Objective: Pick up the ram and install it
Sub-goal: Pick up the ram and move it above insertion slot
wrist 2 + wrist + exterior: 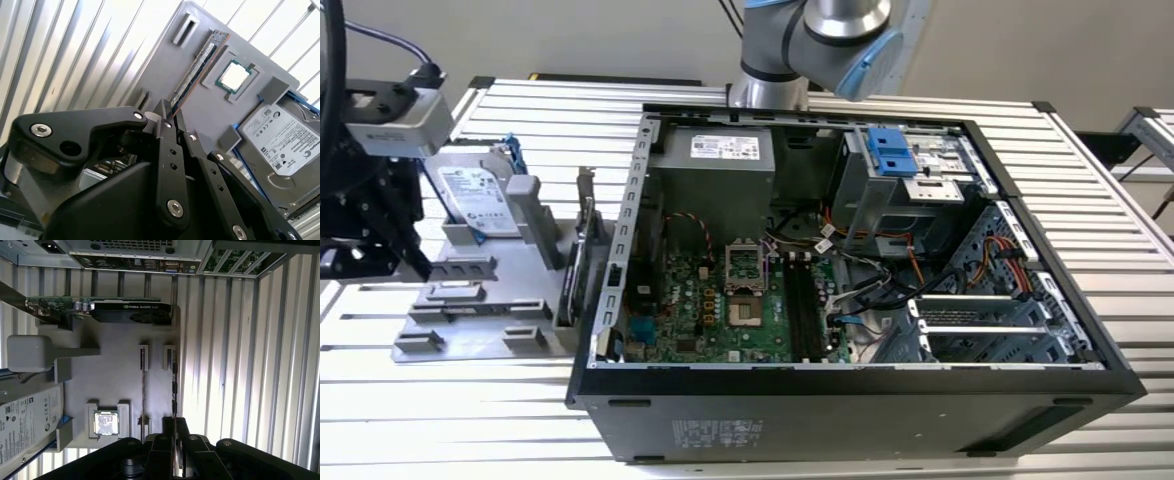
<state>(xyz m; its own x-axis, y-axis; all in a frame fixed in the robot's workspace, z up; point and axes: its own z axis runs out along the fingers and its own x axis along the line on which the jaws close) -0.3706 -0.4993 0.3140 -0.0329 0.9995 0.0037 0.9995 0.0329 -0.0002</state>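
Observation:
The ram (200, 70) is a long narrow stick with dark chips. It is held in the air above a grey fixture plate (150, 75) and is also seen edge-on in the first wrist view (174, 385). My gripper (171, 111) has its two black fingers closed narrowly on the near end of the ram, one finger on each face; the first wrist view shows the same hold (174, 424). In the exterior view the gripper (400, 262) hangs over the plate at the view's far left, and the ram sticks out to the right from its fingertips.
On the grey plate (480, 300) lie a processor chip (233, 76), a hard drive (285, 137) and an upright graphics card (125, 310). The open computer case (854, 400) lies to the exterior view's right, with long black motherboard slots (803, 310) inside.

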